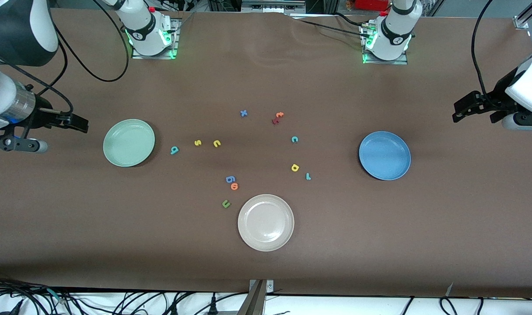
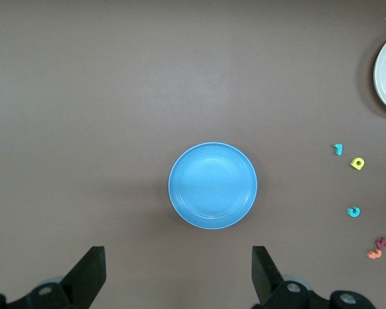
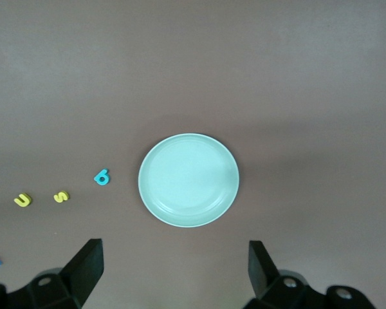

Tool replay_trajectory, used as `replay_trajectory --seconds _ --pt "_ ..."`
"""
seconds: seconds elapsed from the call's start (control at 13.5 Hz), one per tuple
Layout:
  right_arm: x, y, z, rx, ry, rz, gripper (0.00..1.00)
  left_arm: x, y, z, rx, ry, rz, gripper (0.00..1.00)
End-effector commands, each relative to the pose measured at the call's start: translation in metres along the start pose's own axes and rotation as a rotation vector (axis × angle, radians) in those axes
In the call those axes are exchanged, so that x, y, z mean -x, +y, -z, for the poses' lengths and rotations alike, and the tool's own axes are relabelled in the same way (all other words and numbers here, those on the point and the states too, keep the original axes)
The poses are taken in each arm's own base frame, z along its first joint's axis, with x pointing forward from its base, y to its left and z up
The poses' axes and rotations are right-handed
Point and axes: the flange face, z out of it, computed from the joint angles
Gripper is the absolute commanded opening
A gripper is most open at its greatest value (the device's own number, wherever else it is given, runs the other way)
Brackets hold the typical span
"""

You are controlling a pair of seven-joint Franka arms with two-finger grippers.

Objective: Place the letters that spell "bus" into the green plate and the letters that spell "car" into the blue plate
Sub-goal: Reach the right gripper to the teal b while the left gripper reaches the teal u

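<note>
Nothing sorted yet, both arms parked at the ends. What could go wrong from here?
1. Wrong pick: a green u lies near the beige plate, easily mistaken for the yellow u.
2. The yellow a and teal r lie close together, so open jaws may nudge one while taking the other.
3. The red and orange letters touch and sit near the teal c; a sloppy approach could scatter them.

A beige-white plate (image 1: pixel 266 222) sits on the brown table (image 1: pixel 423 236). Just beside it, toward the right arm's end, lies a green u (image 1: pixel 225 203); farther from the front camera than that plate lie an orange o (image 1: pixel 234 187) touching a blue 6-like piece (image 1: pixel 230 179), a blue x (image 1: pixel 243 113), and an orange letter (image 1: pixel 279 115) touching a dark red letter (image 1: pixel 275 121).
</note>
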Motion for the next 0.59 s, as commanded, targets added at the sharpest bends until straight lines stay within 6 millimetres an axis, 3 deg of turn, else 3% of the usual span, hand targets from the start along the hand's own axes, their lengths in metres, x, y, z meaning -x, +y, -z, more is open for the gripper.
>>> replay_trajectory --seconds 0.0,0.15,0.37,0.52 --pt "-0.001 -0.026 -0.007 -0.032 -0.010 -0.043 0.99 0.000 0.002 -0.002 0.007 0.000 -0.006 1.00" --pt "-0.004 -0.051 -0.018 -0.036 -0.013 -0.090 0.99 -0.009 0.003 -0.021 0.005 -0.033 -0.007 1.00" --pt "-0.007 -0.098 -0.046 -0.017 -0.025 -0.203 0.99 -0.011 0.003 -0.026 0.009 -0.041 -0.002 1.00" --pt "-0.011 -0.122 -0.068 -0.005 -0.030 -0.275 0.99 -0.019 0.000 -0.050 0.016 -0.090 0.003 1.00"
